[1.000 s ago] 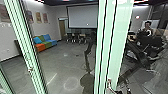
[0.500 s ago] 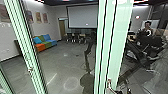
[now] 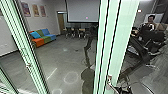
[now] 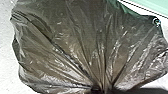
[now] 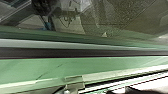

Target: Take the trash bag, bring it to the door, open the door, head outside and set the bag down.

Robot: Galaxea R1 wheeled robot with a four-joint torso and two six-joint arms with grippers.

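Bag hangs by its gathered neck from the left end effector, which looks closed on it, with pale floor beyond in the left wrist view. So the pick-up is done, and the carry to the door seems done too: the head view has green frames close in front, with a handle low down on one. In the right wrist view, a green frame and a dark strip run near that wrist. How far open the right end effector is, or whether it has hold of anything, I cannot tell.

Whether the door stands open, I cannot say; nor can I tell which side of it the robot is on. Past the frames lies a room with a sofa, a screen and a person. Setting the bag down is left to do.

As for containers, the bag is the one that matters: thin, dark, creased film, puffed out wide below its pinched neck. Its contents can't be made out.
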